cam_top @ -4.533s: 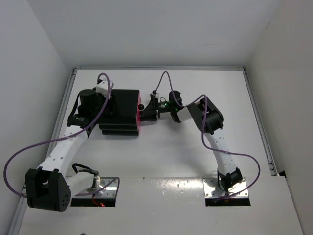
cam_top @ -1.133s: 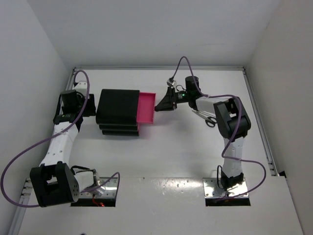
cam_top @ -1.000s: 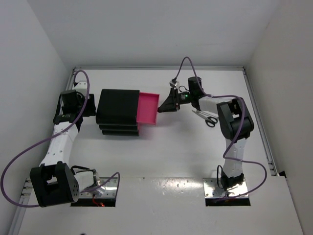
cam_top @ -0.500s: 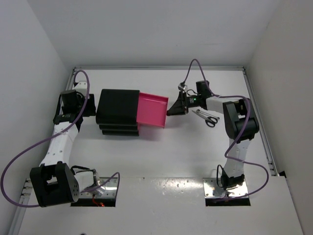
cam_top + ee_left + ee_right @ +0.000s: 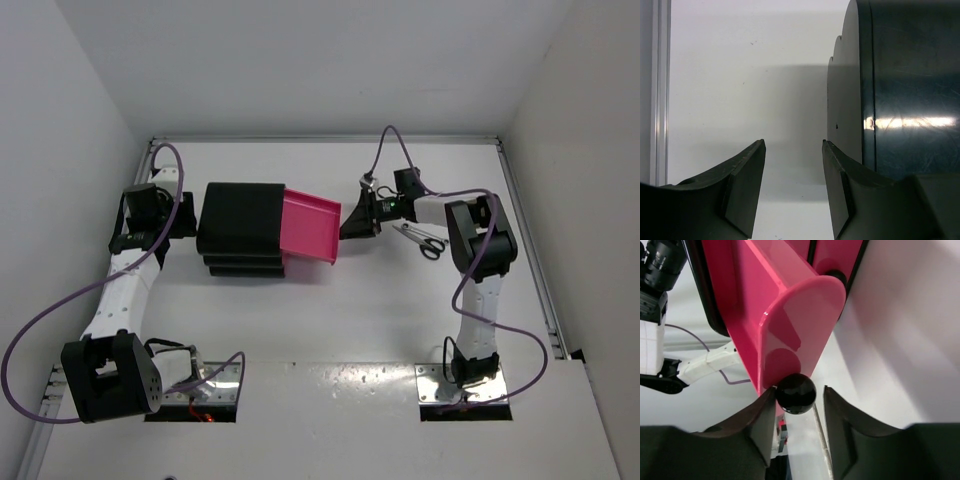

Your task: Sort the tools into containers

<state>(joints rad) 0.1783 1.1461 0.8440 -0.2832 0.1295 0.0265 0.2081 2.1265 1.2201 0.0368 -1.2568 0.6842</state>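
Note:
The black drawer unit stands left of centre. Its top magenta drawer is pulled far out to the right and sags a little. My right gripper is at the drawer's front. In the right wrist view its jaws are open around the round black knob: the left finger touches it and the right finger stands apart. Black-handled scissors lie right of that gripper. My left gripper is open and empty against the unit's left wall. A wrench lies beside the scissors.
Two lower magenta drawer fronts stay shut in the unit, one with its knob showing. White walls enclose the table on three sides, and a metal rail runs along the left edge. Purple cables loop from both arms.
The left arm moved off the unit's top to its left side. The right gripper pulled the top drawer out to the right. In the last half second the drawer slid back slightly.

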